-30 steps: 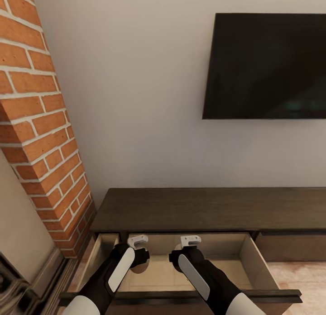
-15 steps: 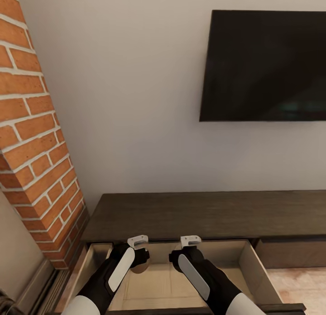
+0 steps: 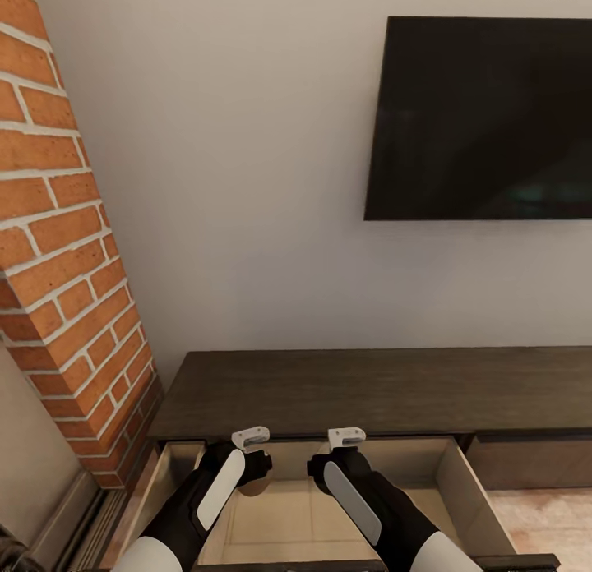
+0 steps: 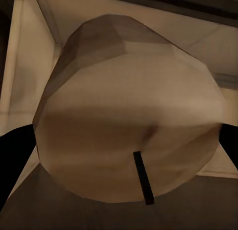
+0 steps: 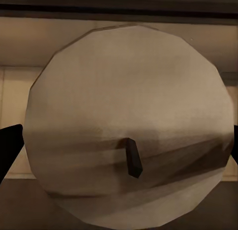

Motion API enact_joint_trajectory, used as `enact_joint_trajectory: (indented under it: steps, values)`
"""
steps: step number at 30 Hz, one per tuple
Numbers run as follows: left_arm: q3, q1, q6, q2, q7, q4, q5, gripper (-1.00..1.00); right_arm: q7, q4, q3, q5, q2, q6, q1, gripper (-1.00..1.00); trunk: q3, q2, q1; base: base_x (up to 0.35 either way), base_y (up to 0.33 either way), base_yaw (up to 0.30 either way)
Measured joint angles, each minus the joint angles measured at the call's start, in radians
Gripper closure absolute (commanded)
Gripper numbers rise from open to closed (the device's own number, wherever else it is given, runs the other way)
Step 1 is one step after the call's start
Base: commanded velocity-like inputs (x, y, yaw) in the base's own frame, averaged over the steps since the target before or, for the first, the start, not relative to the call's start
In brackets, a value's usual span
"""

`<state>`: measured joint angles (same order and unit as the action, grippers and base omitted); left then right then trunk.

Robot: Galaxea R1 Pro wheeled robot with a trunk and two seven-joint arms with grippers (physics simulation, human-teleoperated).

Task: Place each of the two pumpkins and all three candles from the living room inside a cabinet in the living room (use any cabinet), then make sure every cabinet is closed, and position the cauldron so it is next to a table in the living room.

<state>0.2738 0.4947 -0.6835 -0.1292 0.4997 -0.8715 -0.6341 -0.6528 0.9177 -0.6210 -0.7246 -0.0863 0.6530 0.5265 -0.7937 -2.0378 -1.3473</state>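
Hands both loaded: left hand (image 3: 249, 463) is clamped on a candle (image 4: 126, 116), right hand (image 3: 333, 461) on a second candle (image 5: 130, 123), each hanging over the cabinet's (image 3: 345, 387) open drawer (image 3: 456, 482). Neither is released yet; pumpkins, cauldron and closing look outstanding. Each candle's long axis runs along the fingers, wick end facing the wrist.

Your left gripper (image 3: 252, 461) and right gripper (image 3: 327, 458) reach forward side by side, slightly apart; both arms are extended, wrists level; each pair of jaws is clamped on a load.
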Motion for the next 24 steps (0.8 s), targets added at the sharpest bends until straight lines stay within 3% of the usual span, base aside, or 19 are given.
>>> enact_joint_trajectory:
  steps: [24]
  values:
    - [0.000, 0.000, 0.000, 0.001, 0.000, 0.001, 0.000, 1.00, 0.003, 0.001, 0.000, 0.000, 0.000, 0.002, 0.000, 1.00, -0.075, -0.168, -0.092, 0.000, 0.000, 0.000]
